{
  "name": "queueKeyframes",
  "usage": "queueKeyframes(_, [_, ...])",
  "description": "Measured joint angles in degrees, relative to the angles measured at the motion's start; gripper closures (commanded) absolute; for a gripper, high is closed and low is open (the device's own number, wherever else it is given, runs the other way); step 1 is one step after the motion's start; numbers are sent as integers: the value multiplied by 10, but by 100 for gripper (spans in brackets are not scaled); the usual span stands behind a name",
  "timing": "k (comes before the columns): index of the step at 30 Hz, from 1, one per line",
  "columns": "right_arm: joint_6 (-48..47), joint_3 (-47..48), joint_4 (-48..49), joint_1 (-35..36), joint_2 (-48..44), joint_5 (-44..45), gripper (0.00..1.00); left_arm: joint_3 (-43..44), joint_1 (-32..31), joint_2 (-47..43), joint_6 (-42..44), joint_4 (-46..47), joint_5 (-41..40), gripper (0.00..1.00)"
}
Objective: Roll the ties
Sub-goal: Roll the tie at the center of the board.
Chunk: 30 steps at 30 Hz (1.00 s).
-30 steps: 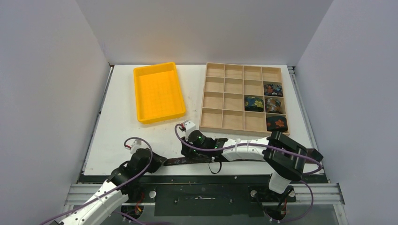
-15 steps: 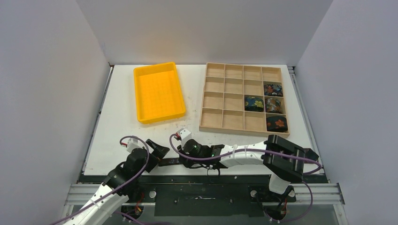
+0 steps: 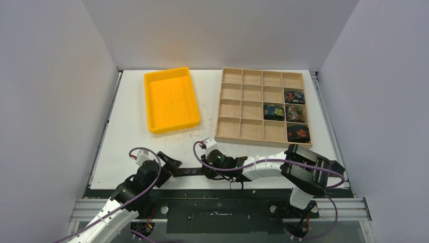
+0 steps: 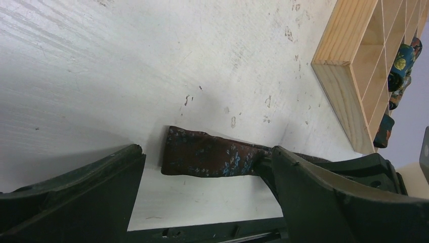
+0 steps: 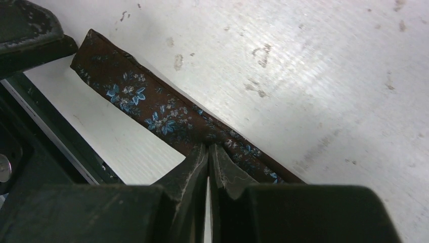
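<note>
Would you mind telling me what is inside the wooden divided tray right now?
The wooden tray holds four rolled ties: three in the rightmost column, below its empty far cell, and one beside them. Other cells look bare. The cell floors under the coils are covered.

2 arms, white links w/ black joints: left arm (image 3: 109,212), right arm (image 3: 260,167). Purple cable (image 3: 143,148) loops behind each arm's jaws. Green LED (image 3: 218,158) behind right jaws. Jaws matte black, scuffed.

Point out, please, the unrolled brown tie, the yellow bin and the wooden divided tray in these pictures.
brown tie (image 5: 146,109): right wrist view, middle of the flat strip.
yellow bin (image 3: 172,98): top view, its bare floor.
wooden tray (image 3: 231,109): top view, an empty cell's floor.
</note>
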Motion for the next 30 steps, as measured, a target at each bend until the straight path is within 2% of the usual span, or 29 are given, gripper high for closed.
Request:
queueKeyframes(8, [17, -81, 30, -32, -63, 9, 95, 0, 0, 47, 12, 46, 0, 3])
queueKeyframes(14, [9, -104, -19, -41, -115, 23, 95, 0, 0, 86, 24, 87, 3, 6])
queueKeyframes(18, [-2, -91, -62, -41, -137, 26, 95, -2, 0, 97, 30, 104, 12, 14])
queueKeyframes(23, [-14, -31, -81, -40, -133, 16, 95, -24, 0, 103, 40, 155, 49, 31])
queueKeyframes(27, [-20, 18, -71, -37, -97, -5, 95, -36, 0, 127, 50, 193, 85, 44])
queueKeyframes(30, [-22, 36, -67, -27, -63, -19, 95, -37, 0, 145, 57, 206, 102, 49])
